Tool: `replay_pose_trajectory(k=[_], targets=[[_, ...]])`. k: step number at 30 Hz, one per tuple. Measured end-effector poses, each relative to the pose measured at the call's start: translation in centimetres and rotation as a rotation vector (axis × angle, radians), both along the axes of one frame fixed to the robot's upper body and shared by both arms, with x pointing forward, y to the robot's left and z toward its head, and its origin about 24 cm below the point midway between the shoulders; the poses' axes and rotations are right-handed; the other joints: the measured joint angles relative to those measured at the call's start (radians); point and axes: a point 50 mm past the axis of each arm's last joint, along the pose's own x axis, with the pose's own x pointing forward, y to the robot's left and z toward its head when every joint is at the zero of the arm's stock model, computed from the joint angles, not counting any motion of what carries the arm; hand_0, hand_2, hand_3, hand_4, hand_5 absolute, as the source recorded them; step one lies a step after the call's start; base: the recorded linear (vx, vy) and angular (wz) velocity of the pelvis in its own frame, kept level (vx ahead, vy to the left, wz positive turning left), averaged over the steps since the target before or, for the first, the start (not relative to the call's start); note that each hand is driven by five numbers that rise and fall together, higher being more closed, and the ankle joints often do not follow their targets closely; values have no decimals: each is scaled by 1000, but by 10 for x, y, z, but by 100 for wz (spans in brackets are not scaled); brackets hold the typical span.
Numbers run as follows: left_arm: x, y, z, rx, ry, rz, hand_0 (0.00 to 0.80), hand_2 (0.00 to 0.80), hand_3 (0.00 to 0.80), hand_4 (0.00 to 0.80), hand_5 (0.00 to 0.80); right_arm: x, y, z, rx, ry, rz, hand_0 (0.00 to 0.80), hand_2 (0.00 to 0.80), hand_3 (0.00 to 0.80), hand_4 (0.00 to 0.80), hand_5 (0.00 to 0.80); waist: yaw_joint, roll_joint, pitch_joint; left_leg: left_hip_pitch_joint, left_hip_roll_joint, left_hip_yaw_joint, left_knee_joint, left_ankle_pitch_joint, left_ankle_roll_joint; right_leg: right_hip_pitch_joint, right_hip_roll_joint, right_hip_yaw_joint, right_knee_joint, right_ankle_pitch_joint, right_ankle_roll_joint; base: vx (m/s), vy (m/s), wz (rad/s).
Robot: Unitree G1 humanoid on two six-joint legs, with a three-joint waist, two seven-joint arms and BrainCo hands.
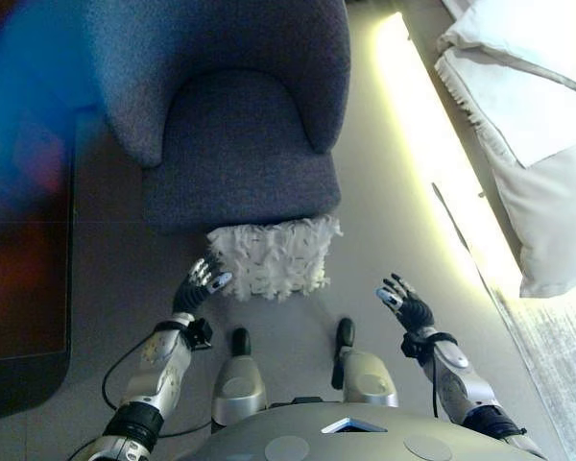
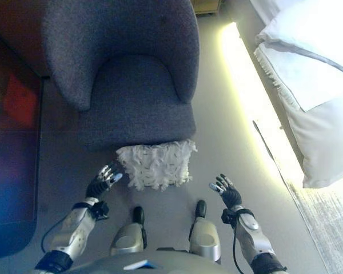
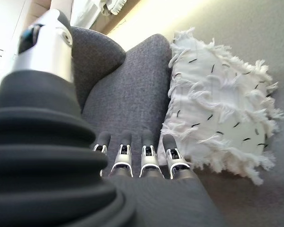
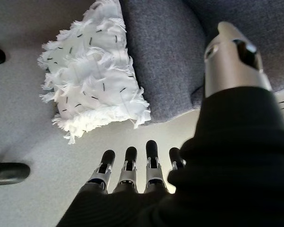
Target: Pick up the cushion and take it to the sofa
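A white fringed cushion (image 1: 272,255) leans upright against the front of a grey armchair (image 1: 240,144), its lower edge on the floor. It also shows in the left wrist view (image 3: 217,113) and in the right wrist view (image 4: 92,90). My left hand (image 1: 202,283) is open, its fingertips just at the cushion's left edge. My right hand (image 1: 403,303) is open and empty, a short way to the right of the cushion. In the wrist views the fingers of the left hand (image 3: 146,158) and of the right hand (image 4: 128,170) are straight.
A dark, glossy table with red and blue reflections stands on the left. A bed with white bedding and a pillow (image 1: 547,163) stands on the right, with a lit strip (image 1: 432,144) along its base.
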Motion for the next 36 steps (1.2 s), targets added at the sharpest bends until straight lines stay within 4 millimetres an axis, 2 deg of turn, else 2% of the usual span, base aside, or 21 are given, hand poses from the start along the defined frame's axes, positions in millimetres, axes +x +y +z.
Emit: replay_pose_trajectory(k=[3,5,6,10,12,14,16,18,21,22,23,24,25,26,27,29,30,33,36], targets=[[-4,-3,-3,-18,9,-5,0,0,0,0,0,-14,2,-7,23,50,-10,0,0,0,0,0,-4,0,-6,18,-16,-14,12,3,-5,56,-13,-3,2,-30,21,137,90,45],[-4,-4,-3,-25,-3,-12,0,0,0,0,0,-21,2,-12,36,73,-35,0,0,0,0,0,-2,-4,-21,18,-30,8,20,3,-5,87,-32,-7,4,-51,34,124,204,69],[-4,-3,-4,-23,1,-13,0,0,0,0,0,-25,4,-14,40,88,-43,0,0,0,0,0,-1,-8,-35,22,-35,4,18,5,-1,88,-37,-7,15,-60,39,88,209,42],[-11,3,-10,-11,33,-15,0,0,0,0,0,-15,12,-13,68,58,-74,0,0,0,0,0,6,-24,-51,35,-64,5,18,-7,19,76,-70,-7,92,-86,38,81,173,11],[-12,1,-14,-2,48,-35,0,0,0,0,0,-16,11,-13,64,61,-83,0,0,0,0,0,2,-16,-54,26,-65,1,38,-20,34,7,-91,1,239,-94,30,55,173,8],[-11,4,-14,16,53,-46,0,0,0,0,0,-24,13,-17,67,84,-94,0,0,0,0,0,-1,-4,-56,12,-60,-2,52,-20,43,-88,-103,30,402,-51,-11,91,92,9],[-12,9,-13,34,53,-49,0,0,0,0,0,-34,15,-21,74,112,-106,0,0,0,0,0,1,3,-53,19,-55,-4,44,-10,58,-130,-104,54,453,-6,-33,157,-83,2],[-14,16,-12,55,66,-46,0,0,0,0,0,-46,17,-25,85,144,-119,0,0,0,0,0,1,-17,-66,13,-61,-2,38,-4,67,-128,-106,59,373,-38,2,157,-159,-3],[-15,17,-12,59,72,-49,0,0,0,0,0,-47,17,-26,86,142,-128,0,0,0,0,0,-6,-25,-68,-29,-62,0,38,0,71,-110,-83,76,133,-62,43,200,-170,-7],[-14,17,-12,59,71,-50,0,0,0,0,0,-48,17,-27,87,144,-131,0,0,0,0,0,-8,-33,-69,-37,-65,-2,33,8,67,-83,-79,81,50,-77,59,254,-162,23],[-14,17,-12,61,74,-49,0,0,0,0,0,-56,16,-31,88,170,-146,0,0,0,0,0,-17,-51,-75,-33,-66,-4,12,26,48,-49,-75,84,-8,-57,75,272,-171,41],[-14,14,-14,52,78,-51,0,0,0,0,0,-59,13,-34,84,186,-168,0,0,0,0,0,-30,-44,-74,-15,-58,-18,-31,30,44,-36,-59,82,-18,-45,79,296,-203,50],[-15,12,-14,43,77,-55,0,0,0,0,0,-63,9,-34,83,192,-194,0,0,0,0,0,-40,-40,-74,6,-58,-18,-37,30,44,-29,-51,79,-15,-41,76,265,-194,41],[-16,7,-16,26,77,-53,0,0,0,0,0,-66,2,-34,69,194,-201,0,0,0,0,0,-47,-36,-68,9,-59,-14,37,15,34,-24,-48,69,2,-28,66,328,-252,30],[-19,4,-18,16,85,-50,0,0,0,0,0,-68,-2,-34,59,198,-197,0,0,0,0,0,-52,-28,-70,28,-51,-4,36,-11,14,-17,-48,60,26,-13,49,373,-279,12],[-27,3,-22,14,108,-48,0,0,0,0,0,-73,-5,-34,56,206,-200,0,0,0,0,0,-53,-19,-73,70,-43,-4,8,-16,5,-14,-50,61,55,-3,30,394,-302,-8],[-31,4,-23,13,119,-44,0,0,0,0,0,-75,-6,-34,59,208,-198,0,0,0,0,0,-54,-25,-80,81,-38,-4,-4,-17,4,-9,-45,57,57,-8,22,350,-319,-14],[-38,4,-27,8,139,-34,0,0,0,0,0,-77,-7,-34,60,211,-191,0,0,0,0,0,-57,-15,-92,98,-18,-3,-19,-18,1,-6,-23,51,68,-21,15,287,-315,-7],[-38,5,-27,9,139,-29,0,0,0,0,0,-74,-11,-30,21,202,-126,0,0,0,0,0,-63,-12,-96,112,-3,-1,-13,-26,-13,-27,-13,59,151,-72,4,235,-267,-1]])
